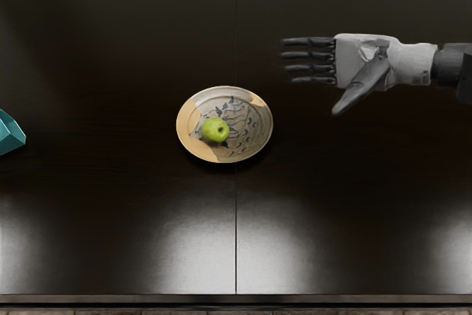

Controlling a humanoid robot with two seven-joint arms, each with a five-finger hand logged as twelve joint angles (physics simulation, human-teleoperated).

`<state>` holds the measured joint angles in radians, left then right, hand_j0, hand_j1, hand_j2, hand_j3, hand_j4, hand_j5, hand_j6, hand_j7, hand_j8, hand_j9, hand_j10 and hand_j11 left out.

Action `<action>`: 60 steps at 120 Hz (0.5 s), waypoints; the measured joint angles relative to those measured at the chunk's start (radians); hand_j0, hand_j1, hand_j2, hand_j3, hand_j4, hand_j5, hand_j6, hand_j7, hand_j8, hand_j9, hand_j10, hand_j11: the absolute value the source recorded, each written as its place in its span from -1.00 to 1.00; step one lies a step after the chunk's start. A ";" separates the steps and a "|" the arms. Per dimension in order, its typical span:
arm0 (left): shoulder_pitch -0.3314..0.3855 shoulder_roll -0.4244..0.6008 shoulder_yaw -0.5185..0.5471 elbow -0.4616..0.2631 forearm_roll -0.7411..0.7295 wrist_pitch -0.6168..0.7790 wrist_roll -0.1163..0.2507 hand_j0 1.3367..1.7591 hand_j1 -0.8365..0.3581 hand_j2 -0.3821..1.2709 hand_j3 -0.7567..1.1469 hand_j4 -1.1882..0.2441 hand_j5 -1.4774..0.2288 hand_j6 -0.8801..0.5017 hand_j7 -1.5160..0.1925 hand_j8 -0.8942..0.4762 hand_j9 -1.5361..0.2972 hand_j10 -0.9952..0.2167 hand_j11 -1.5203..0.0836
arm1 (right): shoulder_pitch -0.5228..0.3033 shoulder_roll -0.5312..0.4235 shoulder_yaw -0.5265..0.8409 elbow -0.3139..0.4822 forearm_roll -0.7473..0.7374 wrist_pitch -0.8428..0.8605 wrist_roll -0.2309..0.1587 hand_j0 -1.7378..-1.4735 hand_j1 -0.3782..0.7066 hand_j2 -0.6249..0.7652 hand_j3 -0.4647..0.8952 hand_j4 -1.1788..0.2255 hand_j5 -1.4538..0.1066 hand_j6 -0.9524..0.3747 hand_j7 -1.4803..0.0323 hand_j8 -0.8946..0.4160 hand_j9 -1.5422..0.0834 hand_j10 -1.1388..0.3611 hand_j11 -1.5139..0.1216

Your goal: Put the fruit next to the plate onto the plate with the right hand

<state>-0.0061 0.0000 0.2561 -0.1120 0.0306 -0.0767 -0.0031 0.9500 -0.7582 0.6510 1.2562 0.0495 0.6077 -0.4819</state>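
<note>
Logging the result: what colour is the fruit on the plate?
Light green: an apple sitting on the plate, seen best in the head view.

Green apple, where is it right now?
Head view: the green apple lies on the patterned plate, left of its middle, near the picture's centre; the open right robot hand is apart, up and right.

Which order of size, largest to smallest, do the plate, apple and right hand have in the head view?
1. Plate and right hand: they look alike in extent, and the hand may be nearer the camera, so I do not rank them.
2. Apple: clearly smallest.
</note>
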 joint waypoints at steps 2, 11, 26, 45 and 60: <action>0.000 0.000 0.000 0.000 0.000 0.000 0.000 0.52 0.49 -0.48 -0.21 0.32 0.36 -0.08 0.40 -0.05 0.33 0.24 0.50 | -0.006 -0.009 0.000 -0.003 0.011 0.001 0.000 -0.40 -0.84 -0.11 -0.32 0.61 0.79 0.37 0.88 0.30 0.82 0.46 0.78; 0.000 0.000 0.000 0.000 0.000 0.000 0.000 0.52 0.49 -0.48 -0.21 0.32 0.36 -0.08 0.40 -0.05 0.33 0.24 0.50 | -0.027 -0.043 0.000 -0.016 0.050 0.002 -0.001 -0.40 -0.85 -0.11 -0.32 0.62 0.79 0.37 0.88 0.30 0.83 0.46 0.78; 0.000 0.000 0.000 0.000 0.000 0.000 0.000 0.52 0.49 -0.48 -0.21 0.32 0.36 -0.08 0.40 -0.05 0.33 0.24 0.50 | -0.054 -0.091 0.001 -0.034 0.092 0.003 -0.001 -0.40 -0.86 -0.11 -0.32 0.62 0.79 0.37 0.89 0.30 0.83 0.46 0.79; 0.000 0.000 0.000 0.000 0.000 0.000 0.000 0.52 0.49 -0.48 -0.21 0.32 0.36 -0.08 0.40 -0.05 0.33 0.24 0.50 | -0.088 -0.134 0.000 -0.040 0.127 0.004 -0.001 -0.40 -0.86 -0.11 -0.32 0.62 0.80 0.38 0.89 0.31 0.83 0.47 0.79; 0.000 0.000 0.000 0.000 0.000 0.000 0.000 0.52 0.49 -0.48 -0.21 0.32 0.36 -0.08 0.40 -0.05 0.33 0.24 0.50 | -0.109 -0.152 -0.002 -0.037 0.141 0.004 -0.001 -0.40 -0.86 -0.11 -0.32 0.63 0.80 0.38 0.89 0.31 0.84 0.47 0.79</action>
<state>-0.0061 0.0000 0.2562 -0.1120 0.0307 -0.0767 -0.0032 0.8407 -0.9101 0.6494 1.2192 0.1903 0.6113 -0.4826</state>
